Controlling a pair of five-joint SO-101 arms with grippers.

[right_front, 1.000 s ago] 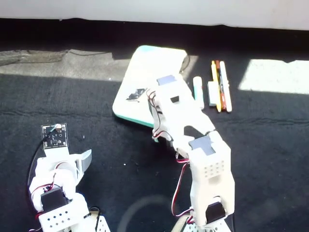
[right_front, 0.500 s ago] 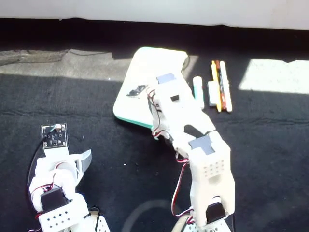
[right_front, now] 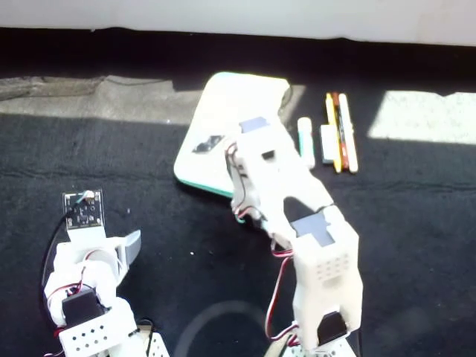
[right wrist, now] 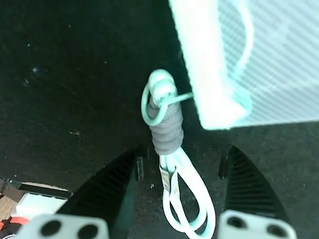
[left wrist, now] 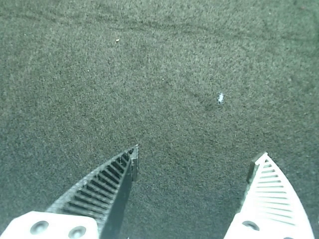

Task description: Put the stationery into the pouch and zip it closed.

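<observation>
Both pairs of jaws are spread wide, with nothing held. The cord (right wrist: 167,127) by the pouch (right wrist: 259,59) should be pinched in its middle by the right gripper (right wrist: 183,154).

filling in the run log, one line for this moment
right hand open over strap | left hand open over mat | stationery outside pouch

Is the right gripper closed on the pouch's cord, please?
No, the right gripper is open, with the cord lying between its jaws.
</observation>
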